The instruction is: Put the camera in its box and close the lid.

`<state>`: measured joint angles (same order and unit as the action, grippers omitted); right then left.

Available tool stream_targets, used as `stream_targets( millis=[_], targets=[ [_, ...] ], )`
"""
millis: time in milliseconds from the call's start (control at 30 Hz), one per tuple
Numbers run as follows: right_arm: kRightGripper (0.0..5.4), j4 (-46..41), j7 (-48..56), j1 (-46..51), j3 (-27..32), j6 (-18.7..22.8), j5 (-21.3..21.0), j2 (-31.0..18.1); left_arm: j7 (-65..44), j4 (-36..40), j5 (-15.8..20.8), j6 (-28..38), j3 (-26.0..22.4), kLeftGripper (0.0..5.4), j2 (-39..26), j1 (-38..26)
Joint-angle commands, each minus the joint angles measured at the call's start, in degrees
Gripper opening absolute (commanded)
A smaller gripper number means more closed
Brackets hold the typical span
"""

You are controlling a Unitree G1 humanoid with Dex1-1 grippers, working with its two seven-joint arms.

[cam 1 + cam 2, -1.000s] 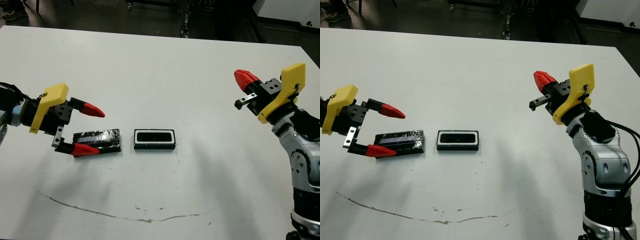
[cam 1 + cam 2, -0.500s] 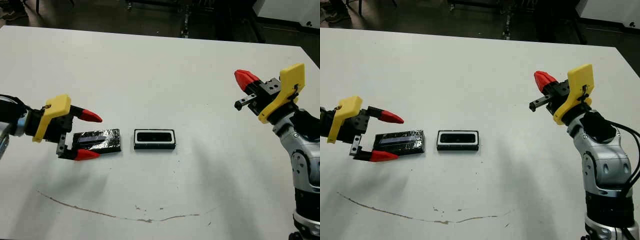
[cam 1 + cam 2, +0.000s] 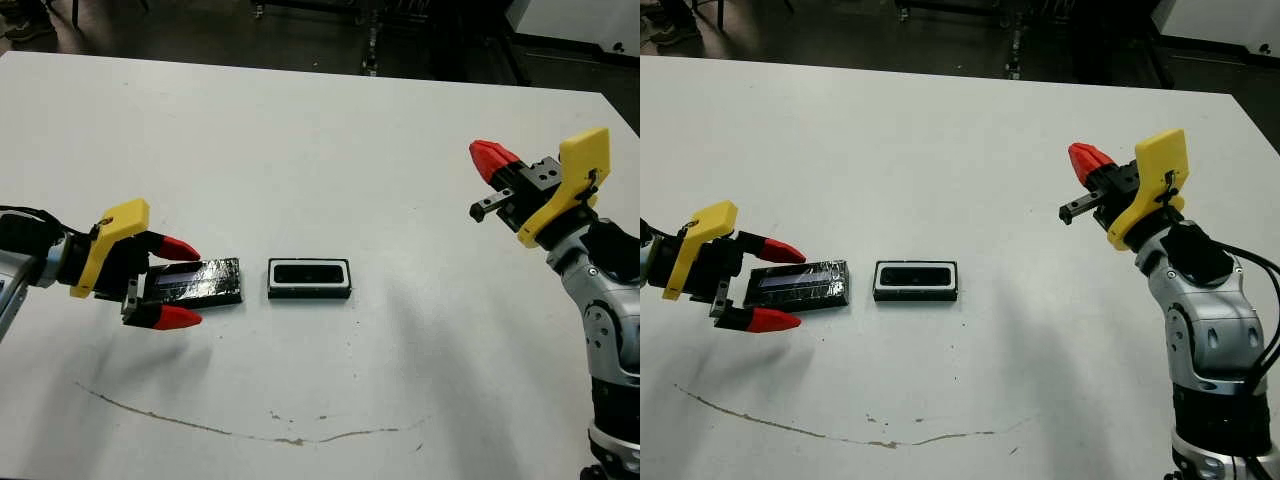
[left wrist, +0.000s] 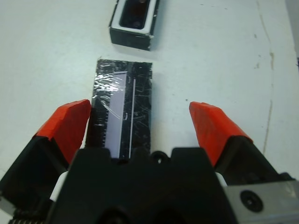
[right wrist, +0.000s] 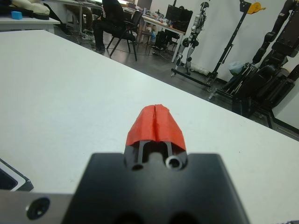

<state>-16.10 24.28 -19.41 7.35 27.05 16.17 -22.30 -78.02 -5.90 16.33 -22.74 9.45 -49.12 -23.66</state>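
**Camera boxed, lid awaiting pickup: handling assessment**

Camera appears to lie inside the box, showing as a dark bar within the white rim; this is a judgement, as detail is small. The box rests near the table centre.

Nearer gripper: the left, at 9 o'clock from the box. Jaws stand wide open, holding nothing, one red finger on each long side of the lid's near end. In the left wrist view the fingers straddle the lid without visible contact.

The lid lies flat on the table just beside the box, apart from it, end to end.

Handling judgement: the lid looks thin, stiff and light, with a glossy, wrinkled film on top, so likely slippery. Its low profile leaves little edge to catch. Recommended hold: across the narrow width, on the two long edges, fingertips kept down at table level.

Farthest item: right gripper, at 2 o'clock and well apart from the box, raised off the table. Jaws fully closed, empty.
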Motion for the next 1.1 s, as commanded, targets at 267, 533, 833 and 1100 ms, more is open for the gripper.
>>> stream_targets(
  millis=[267,533,833,1100],
  targets=[
    [0.00,-0.18,-0.12,0.57,-0.42,-0.06,-1.12,-1.29,-0.52,-1.45,2.01,-4.87,-0.45,4.71,0.52,0.62],
    [0.00,-0.30,-0.32,0.42,-0.55,0.30,-1.33,-1.38,-1.56,-3.36,2.45,-6.73,0.70,3.58,0.38,-0.28],
    [0.00,-0.55,-0.83,0.34,-0.53,0.95,-1.63,-1.21,-3.54,-4.50,1.36,-9.48,2.69,2.29,-0.26,-2.10],
    [0.00,-1.01,-1.04,0.58,-0.67,1.22,-1.79,-1.42,-3.72,-4.15,0.15,-7.93,3.18,1.10,-0.36,-2.16]
  ],
)
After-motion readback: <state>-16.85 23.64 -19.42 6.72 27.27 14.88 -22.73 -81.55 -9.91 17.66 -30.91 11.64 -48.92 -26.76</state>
